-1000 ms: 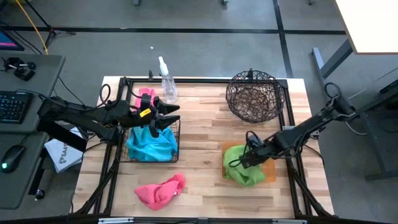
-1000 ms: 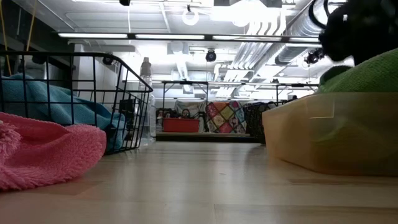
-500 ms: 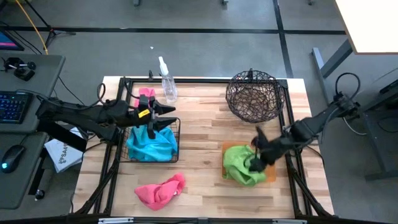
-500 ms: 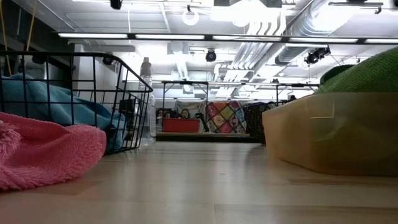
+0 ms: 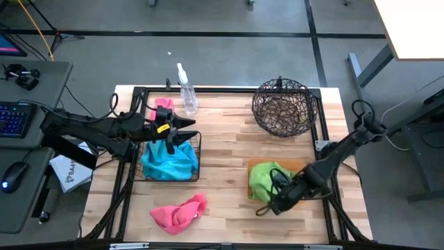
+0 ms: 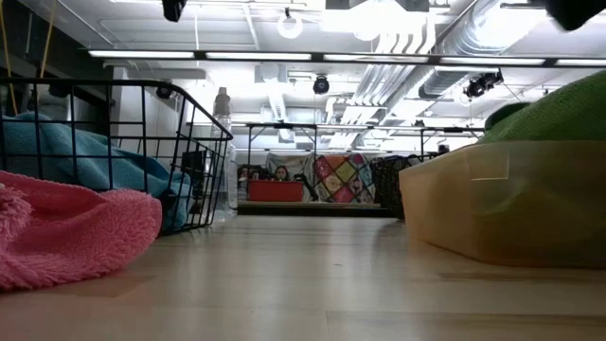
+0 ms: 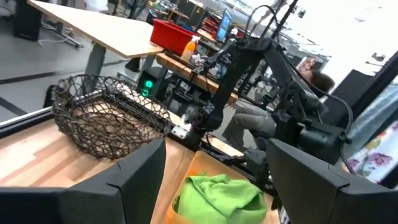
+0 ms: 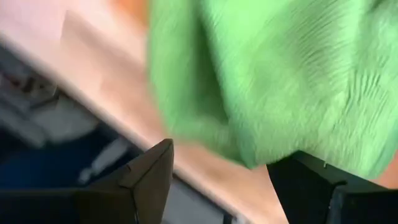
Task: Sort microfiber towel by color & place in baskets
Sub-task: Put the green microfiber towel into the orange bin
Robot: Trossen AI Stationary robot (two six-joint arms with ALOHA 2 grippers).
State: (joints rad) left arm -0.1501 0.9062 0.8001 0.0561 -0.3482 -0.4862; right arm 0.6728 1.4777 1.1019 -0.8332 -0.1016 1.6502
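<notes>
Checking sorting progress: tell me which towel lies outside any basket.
The pink towel on the bare table near the front edge; the blue towel fills the wire basket and the green towel lies on the orange tray.

Light wood table (image 5: 222, 149), black-framed. Far left, a clear spray bottle (image 5: 186, 89) stands beside a small pink cloth (image 5: 162, 104). The black wire-grid basket (image 5: 197, 149) sits left of centre, the round woven-wire basket (image 5: 283, 105) far right, the orange tray (image 5: 297, 167) near right. A pink towel (image 5: 179, 212) lies loose at the near edge.

Blue towel in black wire basket (image 5: 196, 161), green towel (image 5: 262, 182) on orange tray (image 5: 300, 167), brown bowl basket (image 5: 283, 105) empty
</notes>
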